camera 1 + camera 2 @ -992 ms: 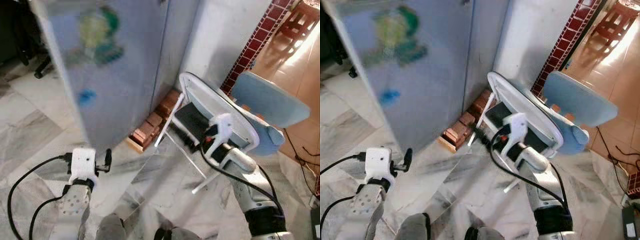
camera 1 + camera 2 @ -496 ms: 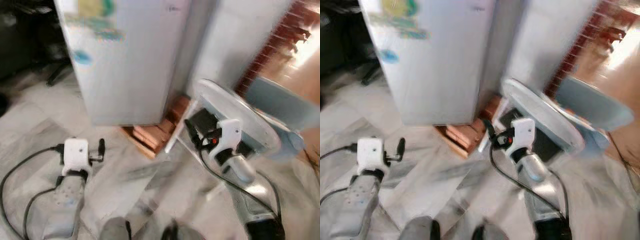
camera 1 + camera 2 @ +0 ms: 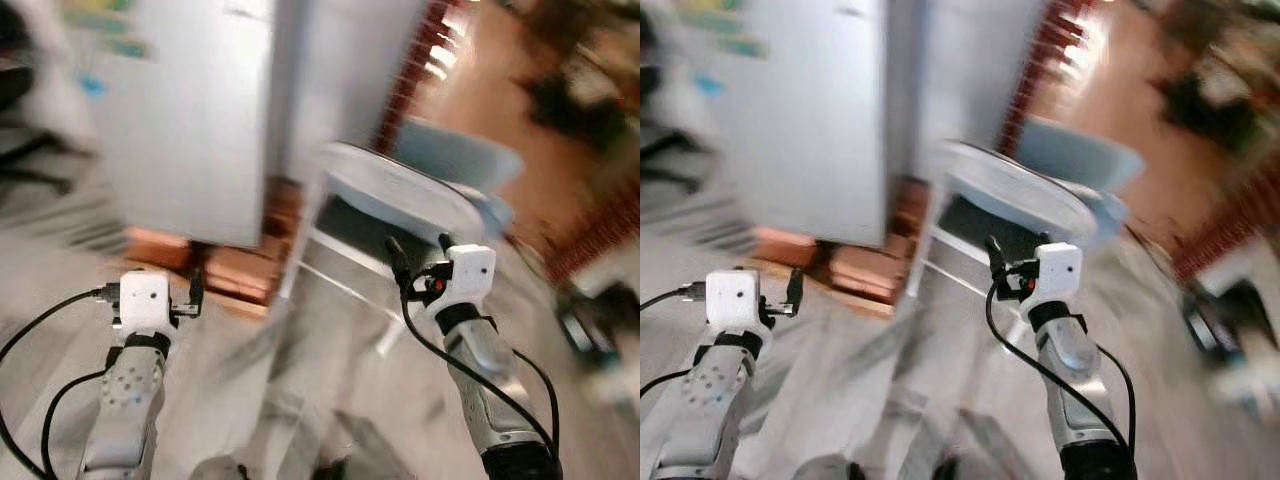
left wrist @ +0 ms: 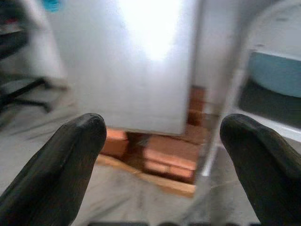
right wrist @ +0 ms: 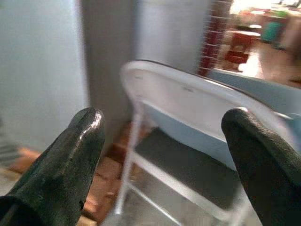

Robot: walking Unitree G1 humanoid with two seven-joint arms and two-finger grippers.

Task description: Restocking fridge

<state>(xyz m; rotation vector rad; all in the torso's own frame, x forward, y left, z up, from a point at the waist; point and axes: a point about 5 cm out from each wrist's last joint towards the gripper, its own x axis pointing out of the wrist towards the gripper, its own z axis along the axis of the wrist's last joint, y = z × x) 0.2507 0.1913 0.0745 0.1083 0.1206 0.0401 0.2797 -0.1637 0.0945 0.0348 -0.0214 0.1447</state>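
Observation:
The grey fridge (image 3: pixel 185 120) stands at the upper left with its door shut and coloured stickers near its top. It rests on red bricks (image 3: pixel 240 278). My left gripper (image 4: pixel 160 127) is open and empty, held low and pointing at the fridge's base. My right gripper (image 5: pixel 162 122) is also open and empty. It points at a white folding chair (image 3: pixel 400 190) that leans beside the fridge. The whole picture is blurred by motion.
A light blue chair (image 3: pixel 455 160) stands behind the white one. A red-tiled pillar (image 3: pixel 410 60) rises to the right of the fridge. Dark furniture (image 3: pixel 20 90) stands at the far left. Grey marble floor (image 3: pixel 300 400) lies in front of me.
The camera has swung, so the fridge and the chairs have shifted across the picture and blurred more. Both arms have moved but stay low, with fingers open.

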